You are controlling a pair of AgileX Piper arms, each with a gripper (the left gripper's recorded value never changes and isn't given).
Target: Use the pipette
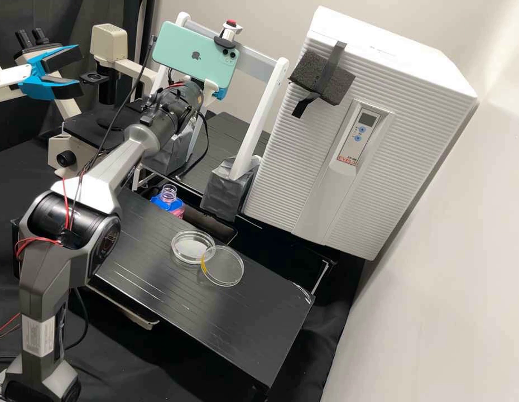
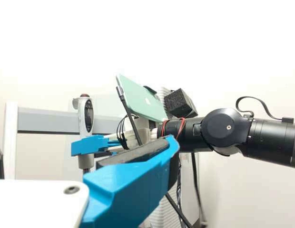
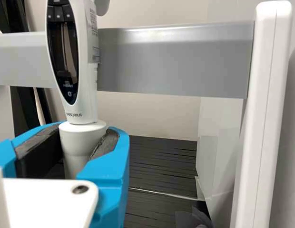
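The white pipette point(image 3: 76, 71) with a dark display panel is held upright at the white and grey rack point(image 1: 263, 106); its red-capped top point(image 1: 230, 28) pokes above the crossbar. My right gripper point(image 3: 80, 137) is shut on the pipette's lower white collar, one padded blue finger on each side. In the high view that arm stretches up to the rack, its hand hidden behind the mint-green phone point(image 1: 195, 53) on its wrist. My left gripper point(image 1: 80, 72) hovers high at the far left, open and empty. Its blue finger point(image 2: 133, 185) points toward the pipette point(image 2: 85, 116) and the right arm.
A black ridged platform point(image 1: 231, 312) carries a clear petri dish point(image 1: 191, 245) and its lid point(image 1: 222, 266) leaning on it. An open bottle of pink liquid point(image 1: 170, 201) stands behind. A large white ribbed machine point(image 1: 354, 128) fills the right; a microscope point(image 1: 106, 67) stands back left.
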